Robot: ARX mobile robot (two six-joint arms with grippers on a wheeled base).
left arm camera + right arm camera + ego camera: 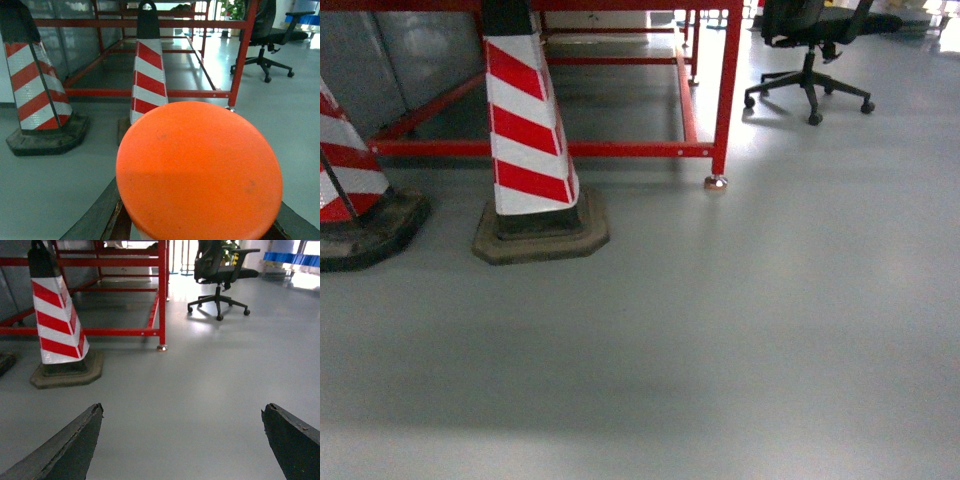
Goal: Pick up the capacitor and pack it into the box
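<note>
In the left wrist view a cylinder with a round orange end and a sliver of white body, the capacitor point(200, 165), fills the lower middle. My left gripper point(200, 222) is shut on it, its dark fingers point(97, 217) showing on either side. My right gripper point(182, 407) hangs open above the bare grey floor, nothing between its dark fingertips point(92, 422). Neither gripper appears in the head view. The box is out of view in all three frames.
A red-and-white striped cone point(528, 130) on a dark base stands at the left, with another cone point(350, 200) at the far-left edge. Behind them is a red metal frame point(725, 90). A black office chair point(810, 60) sits at the back right. Grey floor point(720, 340) spreads ahead.
</note>
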